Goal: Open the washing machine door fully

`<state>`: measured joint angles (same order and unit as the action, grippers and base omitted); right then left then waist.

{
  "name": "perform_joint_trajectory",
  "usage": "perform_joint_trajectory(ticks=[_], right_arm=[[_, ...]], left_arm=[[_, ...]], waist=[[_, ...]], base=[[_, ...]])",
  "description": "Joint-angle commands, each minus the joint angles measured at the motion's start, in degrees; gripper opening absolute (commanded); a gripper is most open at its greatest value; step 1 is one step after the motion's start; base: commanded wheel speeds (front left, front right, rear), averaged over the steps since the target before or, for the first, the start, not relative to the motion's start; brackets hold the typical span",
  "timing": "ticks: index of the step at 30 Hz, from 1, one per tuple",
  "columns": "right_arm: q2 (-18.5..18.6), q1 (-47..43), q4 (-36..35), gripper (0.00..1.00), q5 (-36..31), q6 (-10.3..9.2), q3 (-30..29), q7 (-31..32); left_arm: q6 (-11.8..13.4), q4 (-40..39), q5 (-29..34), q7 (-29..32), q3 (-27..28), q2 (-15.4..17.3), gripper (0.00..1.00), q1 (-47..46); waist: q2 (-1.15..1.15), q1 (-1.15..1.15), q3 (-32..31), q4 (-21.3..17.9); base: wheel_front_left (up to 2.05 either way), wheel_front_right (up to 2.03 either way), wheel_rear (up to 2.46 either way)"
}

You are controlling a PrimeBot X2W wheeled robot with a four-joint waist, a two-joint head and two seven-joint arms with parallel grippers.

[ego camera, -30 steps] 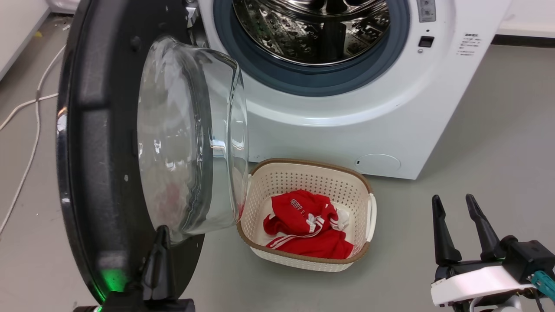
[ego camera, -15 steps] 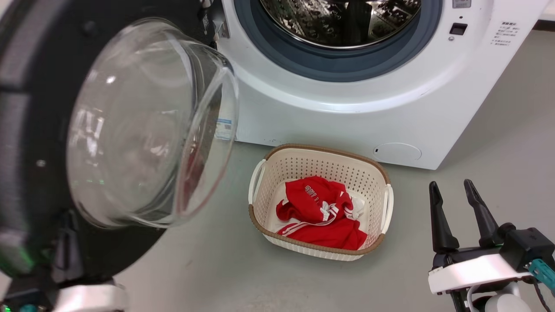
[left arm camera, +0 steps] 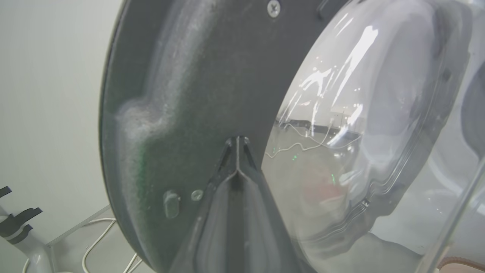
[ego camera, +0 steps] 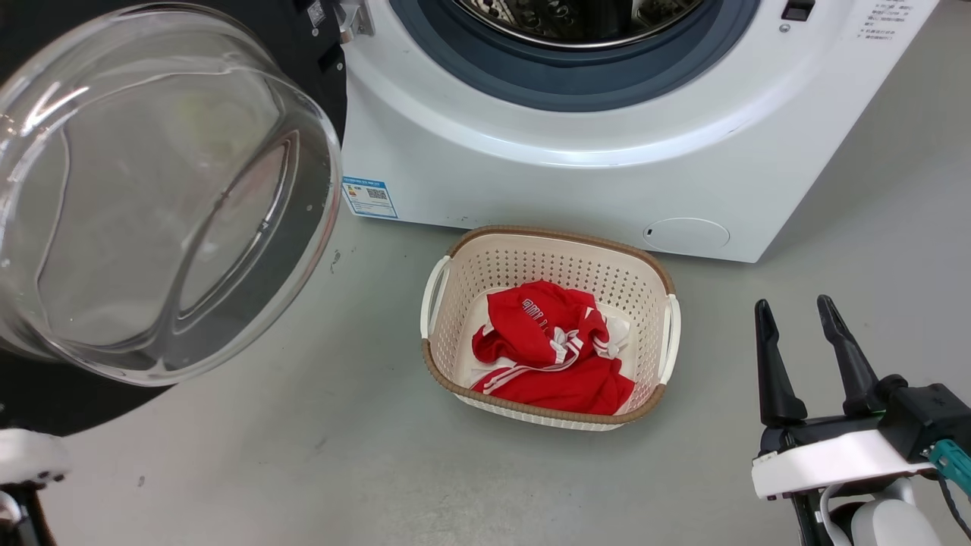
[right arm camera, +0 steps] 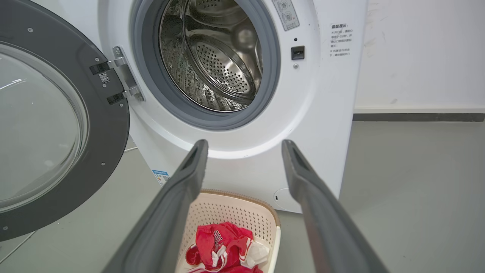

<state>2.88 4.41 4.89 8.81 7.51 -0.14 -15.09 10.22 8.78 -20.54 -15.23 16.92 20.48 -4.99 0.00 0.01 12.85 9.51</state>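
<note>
As seen from above, red shirt (ego camera: 554, 364) in a cream basket (ego camera: 561, 233) on grey floor (ego camera: 303, 455) before the white washer (ego camera: 569, 174); white wall (right arm camera: 416, 57) behind. Swung wide at the washer's left, washing machine door (ego camera: 152, 197), with left gripper (left arm camera: 237, 146), fingers pinched together, tips at its black ring. Spread wide and empty, right gripper (ego camera: 794, 309).

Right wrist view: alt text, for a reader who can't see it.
The washing machine door hangs wide open at the left, baring the steel drum of the white machine. Below, the open right tool frames a basket holding red clothing on the floor.
</note>
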Motion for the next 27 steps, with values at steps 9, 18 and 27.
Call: perform_joint_trajectory(ticks=[9,18,27], right_arm=[[-0.02,1.35,0.14,1.0,0.02,-0.03,-0.47,-0.09],[-0.02,1.81,0.46,1.0,-0.1,-0.04,-0.21,-0.09],[-0.02,0.07,1.32,1.0,0.97,-0.04,0.13,-0.09]], left_arm=[[-3.18,9.99,0.64,0.16,2.41,4.6,0.0,-7.31],[-8.21,20.83,2.71,0.15,4.43,8.6,0.0,-14.65],[-11.55,22.28,5.87,0.16,7.54,6.15,0.0,-12.71]], waist=[[0.0,-0.01,0.56,0.08],[0.0,-0.01,0.63,0.5],[0.0,-0.01,-2.26,0.59]], base=[[0.0,0.0,0.0],[0.0,0.0,0.0],[0.0,0.0,0.0]])
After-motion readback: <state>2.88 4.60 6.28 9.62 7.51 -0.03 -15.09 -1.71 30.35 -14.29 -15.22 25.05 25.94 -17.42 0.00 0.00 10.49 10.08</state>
